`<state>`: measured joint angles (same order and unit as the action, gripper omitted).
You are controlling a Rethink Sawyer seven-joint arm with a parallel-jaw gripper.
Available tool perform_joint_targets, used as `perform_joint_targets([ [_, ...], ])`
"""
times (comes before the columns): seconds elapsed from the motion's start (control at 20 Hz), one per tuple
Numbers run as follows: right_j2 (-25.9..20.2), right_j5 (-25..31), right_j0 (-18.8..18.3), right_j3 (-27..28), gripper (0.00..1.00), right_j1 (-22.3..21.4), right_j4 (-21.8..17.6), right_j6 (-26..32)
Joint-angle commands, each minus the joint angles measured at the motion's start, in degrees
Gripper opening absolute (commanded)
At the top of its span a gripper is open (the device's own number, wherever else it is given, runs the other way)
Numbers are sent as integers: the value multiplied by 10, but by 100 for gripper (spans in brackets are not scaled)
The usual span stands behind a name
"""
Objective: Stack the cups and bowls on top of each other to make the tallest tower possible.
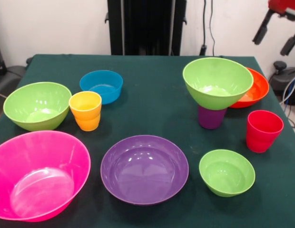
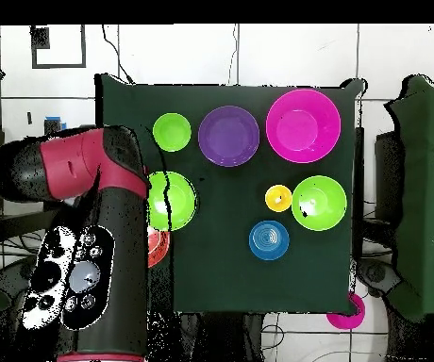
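**One bowl up on the purple cup, arm off to the side**

On the dark green tabletop (image 1: pixel 152 95), the tower (image 1: pixel 215 92) stands far right in the front view: a lime green bowl (image 1: pixel 217 83) sits upright on a purple cup (image 1: pixel 211 118), whose lower part shows beneath it. Just behind, touching or nearly so, lies the wide orange-red bowl (image 1: pixel 257 90). The red cup (image 1: pixel 263 130) stands to the right and nearer, with a small lime green bowl (image 1: pixel 227 172) in front of it. The wide purple bowl (image 1: pixel 144 168) lies near centre, the large hot pink bowl (image 1: pixel 38 175) at the near left corner. At far left a third lime green bowl (image 1: pixel 37 105) sits beside the yellow-orange cup (image 1: pixel 85 110), with the blue bowl (image 1: pixel 101 86) just behind that cup.

The front view catches only red and black arm parts (image 1: pixel 280 26) at its top right corner. From overhead the arm (image 2: pixel 89 236) covers the table's left edge and hides the red cup; the purple cup is lost under its bowl (image 2: pixel 171 200), and only a sliver of the orange-red bowl (image 2: pixel 158 247) shows. Whether the jaws are spread or pressed together I cannot tell.
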<state>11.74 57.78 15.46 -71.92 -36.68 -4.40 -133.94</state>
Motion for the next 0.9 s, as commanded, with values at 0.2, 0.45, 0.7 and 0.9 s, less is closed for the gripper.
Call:
perform_joint_targets([
  [0.2,-117,-5,-122,-142,100,-73,14,208],
  [0.45,-175,-18,-230,-175,100,-97,-6,317],
  [0.7,-230,-39,-313,-207,100,-101,-20,383],
  [0.9,-263,-49,-367,-212,100,-89,-35,439],
])
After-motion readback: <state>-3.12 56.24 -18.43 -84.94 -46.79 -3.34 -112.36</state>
